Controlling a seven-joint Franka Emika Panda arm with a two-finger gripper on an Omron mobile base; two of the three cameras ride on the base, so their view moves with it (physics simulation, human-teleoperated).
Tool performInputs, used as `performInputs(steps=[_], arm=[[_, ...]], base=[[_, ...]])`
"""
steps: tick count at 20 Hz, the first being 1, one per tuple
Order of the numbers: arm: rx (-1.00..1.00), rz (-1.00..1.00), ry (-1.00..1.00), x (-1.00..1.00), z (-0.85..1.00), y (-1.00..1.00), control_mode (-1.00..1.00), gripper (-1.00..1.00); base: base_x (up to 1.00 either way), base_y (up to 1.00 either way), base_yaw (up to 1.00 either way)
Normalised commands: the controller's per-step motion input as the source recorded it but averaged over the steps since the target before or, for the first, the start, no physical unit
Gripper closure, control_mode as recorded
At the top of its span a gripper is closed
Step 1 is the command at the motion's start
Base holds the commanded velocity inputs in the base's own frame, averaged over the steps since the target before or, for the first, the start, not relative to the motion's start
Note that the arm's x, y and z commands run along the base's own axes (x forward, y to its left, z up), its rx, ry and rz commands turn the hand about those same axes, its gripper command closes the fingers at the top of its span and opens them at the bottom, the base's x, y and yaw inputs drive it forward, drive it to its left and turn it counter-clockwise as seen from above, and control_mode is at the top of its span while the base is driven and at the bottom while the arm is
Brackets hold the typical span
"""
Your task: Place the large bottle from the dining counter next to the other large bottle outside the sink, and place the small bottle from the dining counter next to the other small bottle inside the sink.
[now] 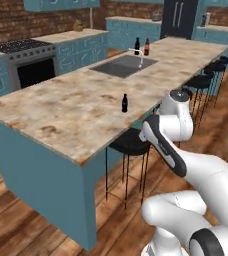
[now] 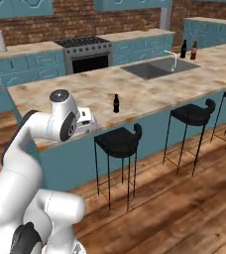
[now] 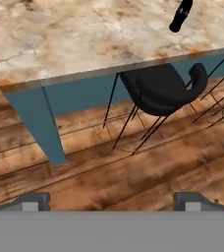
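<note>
A long beige marbled tabletop [image 1: 61,107] on a teal base, brick-walled kitchen behind, black stools [image 2: 119,141] alongside. A short black bottle [image 1: 125,103] with a narrow neck stands upright near the front edge. The claw [image 3: 111,199] hangs released, holding nothing.

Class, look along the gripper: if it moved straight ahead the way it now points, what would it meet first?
Probably the wooden floor beside the black stool; the open gripper points down past the dining counter edge. Depth is uncertain.
</note>
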Motion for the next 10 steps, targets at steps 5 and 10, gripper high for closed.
performInputs(steps=[5, 10], arm=[[0.0, 0.0, 0.0, 0.0, 0.0, 0.0, 1.0, -1.0], [0.0, 0.0, 0.0, 0.0, 0.0, 0.0, 1.0, -1.0]], base=[[0.29, -0.71, 0.7], [0.14, -0.87, 0.62]])
